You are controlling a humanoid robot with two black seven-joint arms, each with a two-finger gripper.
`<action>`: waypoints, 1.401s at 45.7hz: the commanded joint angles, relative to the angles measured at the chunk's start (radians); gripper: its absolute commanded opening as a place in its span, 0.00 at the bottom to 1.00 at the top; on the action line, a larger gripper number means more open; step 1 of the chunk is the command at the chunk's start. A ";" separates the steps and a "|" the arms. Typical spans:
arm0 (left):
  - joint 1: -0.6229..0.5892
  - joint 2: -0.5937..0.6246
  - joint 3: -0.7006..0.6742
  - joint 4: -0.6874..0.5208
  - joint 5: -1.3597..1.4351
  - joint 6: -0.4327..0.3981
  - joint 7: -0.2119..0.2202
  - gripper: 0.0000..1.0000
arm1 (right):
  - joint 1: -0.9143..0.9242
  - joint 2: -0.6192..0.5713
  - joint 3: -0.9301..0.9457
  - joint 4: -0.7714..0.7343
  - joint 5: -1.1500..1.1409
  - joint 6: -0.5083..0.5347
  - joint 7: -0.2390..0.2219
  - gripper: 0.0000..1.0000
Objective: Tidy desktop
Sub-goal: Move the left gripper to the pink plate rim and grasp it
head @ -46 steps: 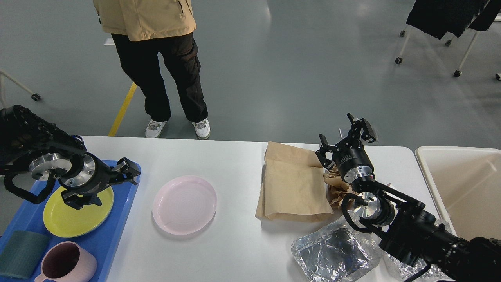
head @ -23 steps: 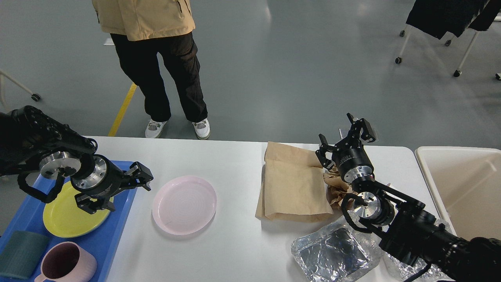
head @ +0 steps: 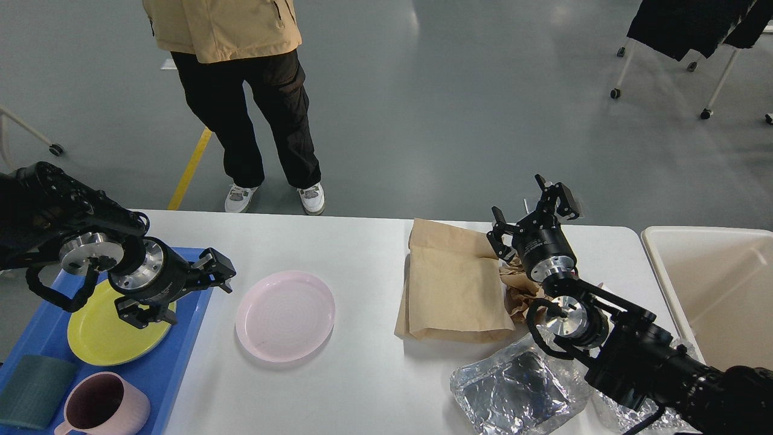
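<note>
The desk [head: 362, 386] is filling the lower half of the view, its near edge cut off by the frame. The left hand [head: 181, 290] is hovering over the right edge of the blue tray [head: 172, 362] at the desk's left end, its two fingers spread apart and holding nothing; the lower finger is lying over the yellow plate [head: 102, 338] in the tray, though contact cannot be confirmed. The right hand [head: 531, 211] is standing near the desk's far edge, fingers wide apart and empty, beside the brown paper bag [head: 453, 290]. A pink plate [head: 285, 315] is resting on the desk between the tray and the bag. Crumpled brown paper [head: 519, 290] is lying partly hidden behind the right arm. A foil container [head: 513, 393] is sitting at the desk's near right, partly covered by that arm. A pink mug [head: 102, 408] and a dark green item [head: 33, 393] in the tray are being cut off by the frame. A cream bin [head: 712, 290] is standing just off the desk's right end.
</note>
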 commanded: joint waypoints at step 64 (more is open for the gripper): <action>0.226 -0.099 -0.140 0.000 0.019 0.231 -0.011 0.96 | 0.000 0.000 0.000 0.000 0.000 0.000 0.000 1.00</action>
